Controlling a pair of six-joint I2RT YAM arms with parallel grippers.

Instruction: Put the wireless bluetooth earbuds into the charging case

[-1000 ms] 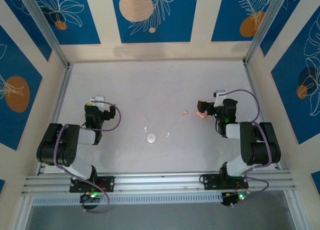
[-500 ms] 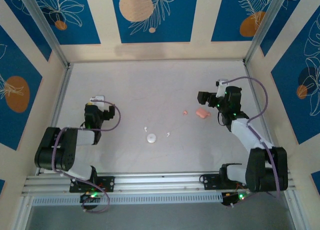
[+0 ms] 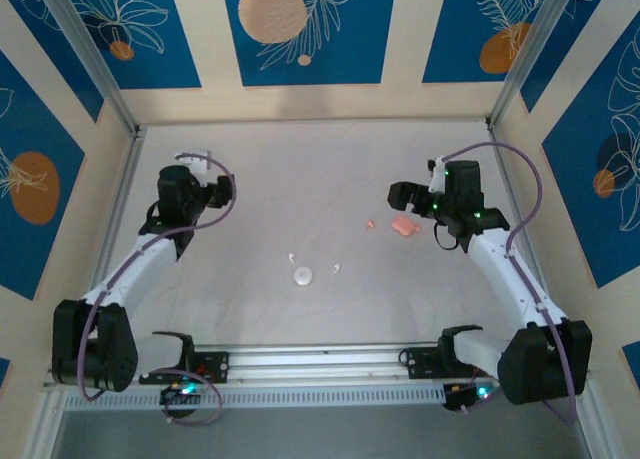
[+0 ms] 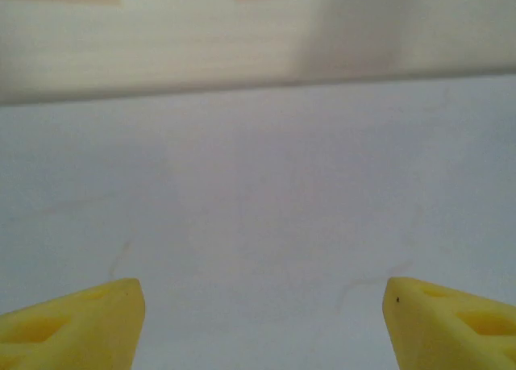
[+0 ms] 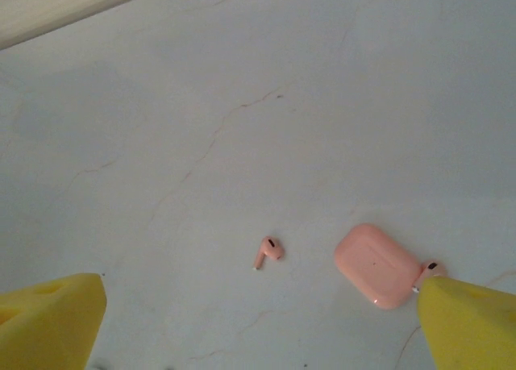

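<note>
- Right gripper (image 5: pixel 260 285) hangs over the surface (image 3: pixel 300 179) with its fingers spread wide and nothing between them. The pink charging case (image 5: pixel 377 265) lies on the surface beneath it, close to one fingertip, and its lid looks shut.
- One pink earbud (image 5: pixel 268 251) lies loose near that case, not touching it. A second small pink piece sits against the case's corner, half hidden by a finger — likely its twin.
- Left gripper (image 4: pixel 264 293) is also spread and empty, facing bare surface and the far wall.
- Nearer the middle sit a white case (image 3: pixel 302 275) and two white earbuds (image 3: pixel 291 258), one on either side of it. Neither is inserted.
- The step in hand looks like the approach — no earbud is picked up yet. The next move calls for the pink case to be opened and steadied, then a fine pinch on the tiny pink earbud.
- Against the frame a second ago, the right arm has unfolded and its gripper has drawn off the pink case, which lies where it was. The left arm has stretched from its folded pose toward the far left corner, and the earbuds have not shifted.
</note>
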